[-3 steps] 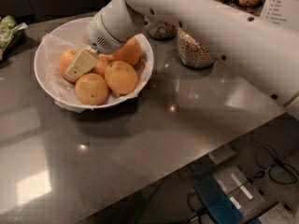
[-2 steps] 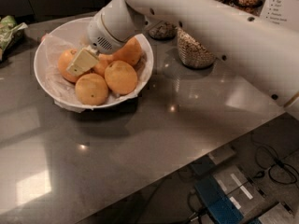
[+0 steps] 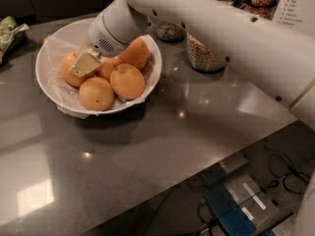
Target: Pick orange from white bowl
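The white bowl [image 3: 54,90], lined with crinkled wrap, sits at the back left of the grey counter. Several oranges lie in it: one at the front [image 3: 96,94], one front right [image 3: 127,81], one at the left [image 3: 69,70], one at the back right [image 3: 134,53], and one in the middle [image 3: 106,68]. My gripper [image 3: 85,63] reaches down into the bowl from the right. Its pale finger [image 3: 84,63] rests over the left and middle oranges. The white arm hides the bowl's back rim.
Glass jars [image 3: 201,55] with grains stand behind and to the right of the bowl, under the arm. A green bag [image 3: 11,29] lies at the far left edge. The counter's front edge runs diagonally, with cables and a box [image 3: 236,205] on the floor below.
None; the gripper stays in the bowl over the same oranges.
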`<state>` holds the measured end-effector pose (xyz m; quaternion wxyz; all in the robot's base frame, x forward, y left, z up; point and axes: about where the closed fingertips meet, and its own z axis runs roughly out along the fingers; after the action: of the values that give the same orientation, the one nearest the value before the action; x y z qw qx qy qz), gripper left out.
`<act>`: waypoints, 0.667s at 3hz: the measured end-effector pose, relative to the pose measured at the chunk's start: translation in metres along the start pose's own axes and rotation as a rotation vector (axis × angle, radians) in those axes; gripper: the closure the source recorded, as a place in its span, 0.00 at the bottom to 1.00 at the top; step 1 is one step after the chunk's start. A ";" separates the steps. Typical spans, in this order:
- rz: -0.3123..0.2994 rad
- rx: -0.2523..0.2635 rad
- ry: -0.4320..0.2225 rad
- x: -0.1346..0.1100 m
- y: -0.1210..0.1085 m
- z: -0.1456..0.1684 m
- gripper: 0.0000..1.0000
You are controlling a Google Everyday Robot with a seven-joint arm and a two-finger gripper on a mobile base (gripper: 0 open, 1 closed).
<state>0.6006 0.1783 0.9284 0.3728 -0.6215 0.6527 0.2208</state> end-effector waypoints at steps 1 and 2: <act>0.000 0.000 0.000 -0.002 0.000 -0.001 0.47; 0.000 0.000 0.000 -0.002 0.000 -0.001 0.42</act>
<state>0.6006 0.1784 0.9305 0.3727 -0.6216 0.6526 0.2208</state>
